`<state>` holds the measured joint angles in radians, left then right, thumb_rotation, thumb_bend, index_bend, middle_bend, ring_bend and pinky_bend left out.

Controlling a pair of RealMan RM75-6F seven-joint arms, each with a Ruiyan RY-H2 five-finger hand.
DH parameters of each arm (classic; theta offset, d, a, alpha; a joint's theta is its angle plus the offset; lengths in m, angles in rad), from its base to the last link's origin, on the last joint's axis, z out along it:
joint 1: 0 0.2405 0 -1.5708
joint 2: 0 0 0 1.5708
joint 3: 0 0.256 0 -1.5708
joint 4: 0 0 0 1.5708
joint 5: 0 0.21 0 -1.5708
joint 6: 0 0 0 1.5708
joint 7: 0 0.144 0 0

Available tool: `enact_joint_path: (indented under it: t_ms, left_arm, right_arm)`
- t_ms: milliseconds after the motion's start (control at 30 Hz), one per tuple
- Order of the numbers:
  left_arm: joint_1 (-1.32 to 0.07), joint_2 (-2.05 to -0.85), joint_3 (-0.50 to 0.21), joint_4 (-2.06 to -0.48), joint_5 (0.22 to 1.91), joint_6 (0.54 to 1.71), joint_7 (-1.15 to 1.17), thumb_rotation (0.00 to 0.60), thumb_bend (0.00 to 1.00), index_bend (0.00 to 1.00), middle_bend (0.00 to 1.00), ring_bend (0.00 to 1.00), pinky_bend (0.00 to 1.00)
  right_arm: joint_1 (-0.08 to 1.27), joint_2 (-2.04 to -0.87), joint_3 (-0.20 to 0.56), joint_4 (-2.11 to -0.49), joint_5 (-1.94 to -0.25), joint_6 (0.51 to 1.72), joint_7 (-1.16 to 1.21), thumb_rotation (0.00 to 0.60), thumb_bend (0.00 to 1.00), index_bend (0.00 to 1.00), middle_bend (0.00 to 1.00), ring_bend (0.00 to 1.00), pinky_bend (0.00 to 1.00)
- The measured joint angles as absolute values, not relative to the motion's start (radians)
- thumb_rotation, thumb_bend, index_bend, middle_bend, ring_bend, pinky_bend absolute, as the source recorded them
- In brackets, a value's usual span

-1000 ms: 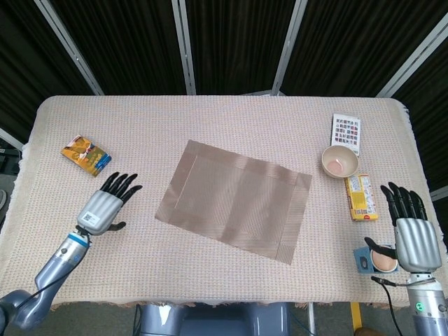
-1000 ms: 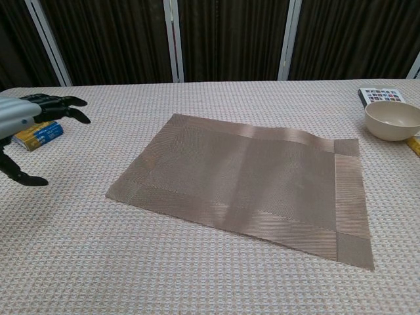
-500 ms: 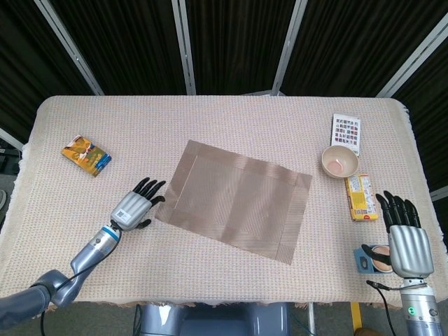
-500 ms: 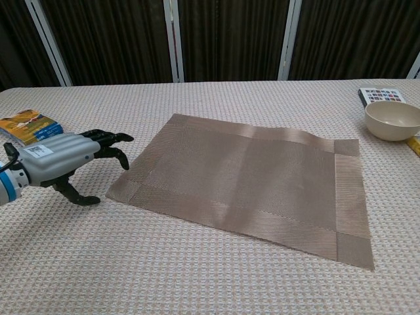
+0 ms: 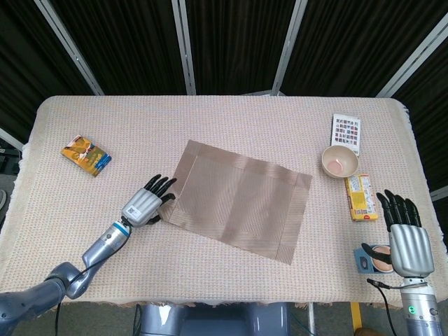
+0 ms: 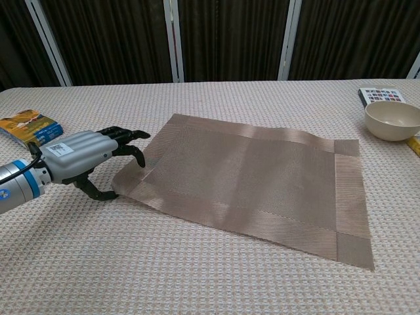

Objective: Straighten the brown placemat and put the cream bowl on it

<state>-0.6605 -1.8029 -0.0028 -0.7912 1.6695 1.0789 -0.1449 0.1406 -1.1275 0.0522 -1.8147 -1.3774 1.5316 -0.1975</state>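
At mat corner: left robot hand point(image 6: 88, 161) still open by brown placemat point(image 6: 249, 180) | thumb tip hidden | right robot hand point(image 5: 409, 241) spread

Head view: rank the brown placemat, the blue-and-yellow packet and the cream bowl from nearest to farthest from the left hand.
From the left hand:
1. Brown placemat, its corner at the fingertips.
2. Blue-and-yellow packet, toward the far left edge.
3. Cream bowl, across the table on the right.

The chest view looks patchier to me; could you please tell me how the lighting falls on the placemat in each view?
Chest view: pale sheen bands cross the placemat, brightest along its rippled far edge, and the left hand casts a faint shadow. Head view: the placemat shows lighter and darker bands, sharp, without glare.
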Motion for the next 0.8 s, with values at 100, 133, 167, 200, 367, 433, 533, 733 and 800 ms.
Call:
enact_joint_path:
  t_ms: [100,133,167,200,367,433,533,733,800]
  left_arm:
    - [-0.662,-1.803,0.003,-0.796,1.668,1.079,-0.145,0.6,0.23,0.31,0.0,0.0,0.0]
    - [-0.663,-1.805,0.005,-0.799,1.667,1.08,-0.145,0.6,0.23,0.32,0.0,0.0,0.0]
    - [-0.663,-1.806,0.006,-0.8,1.667,1.081,-0.145,0.6,0.23,0.33,0.0,0.0,0.0]
    - [-0.664,-1.807,0.007,-0.802,1.667,1.082,-0.144,0.6,0.25,0.34,0.0,0.0,0.0]
    - [-0.669,-1.815,0.007,-0.81,1.666,1.083,-0.141,0.6,0.38,0.43,0.0,0.0,0.0]
    - [-0.672,-1.82,0.005,-0.812,1.663,1.082,-0.135,0.6,0.42,0.45,0.0,0.0,0.0]
    - [-0.673,-1.825,0.001,-0.816,1.655,1.079,-0.132,0.6,0.44,0.49,0.0,0.0,0.0]
    - [-0.675,-1.832,-0.008,-0.831,1.639,1.081,-0.128,0.6,0.45,0.57,0.0,0.0,0.0]
    - [-0.675,-1.831,-0.008,-0.839,1.637,1.084,-0.128,0.6,0.45,0.59,0.0,0.0,0.0]
  right_arm:
    - [0.136,-1.124,0.056,-1.819,-1.386,1.537,-0.194,0.6,0.0,0.0,0.0,0.0,0.0]
    - [0.134,-1.123,0.057,-1.82,-1.388,1.539,-0.193,0.6,0.0,0.0,0.0,0.0,0.0]
    - [0.132,-1.122,0.058,-1.821,-1.39,1.54,-0.191,0.6,0.0,0.0,0.0,0.0,0.0]
    - [0.131,-1.121,0.059,-1.823,-1.393,1.542,-0.189,0.6,0.0,0.0,0.0,0.0,0.0]
    - [0.127,-1.118,0.063,-1.827,-1.399,1.547,-0.181,0.6,0.0,0.0,0.0,0.0,0.0]
    - [0.125,-1.115,0.065,-1.83,-1.405,1.551,-0.176,0.6,0.0,0.0,0.0,0.0,0.0]
    - [0.122,-1.111,0.068,-1.833,-1.408,1.555,-0.172,0.6,0.0,0.0,0.0,0.0,0.0]
    - [0.115,-1.101,0.076,-1.841,-1.407,1.556,-0.159,0.6,0.0,0.0,0.0,0.0,0.0]
    - [0.113,-1.099,0.077,-1.844,-1.412,1.555,-0.158,0.6,0.0,0.0,0.0,0.0,0.0]
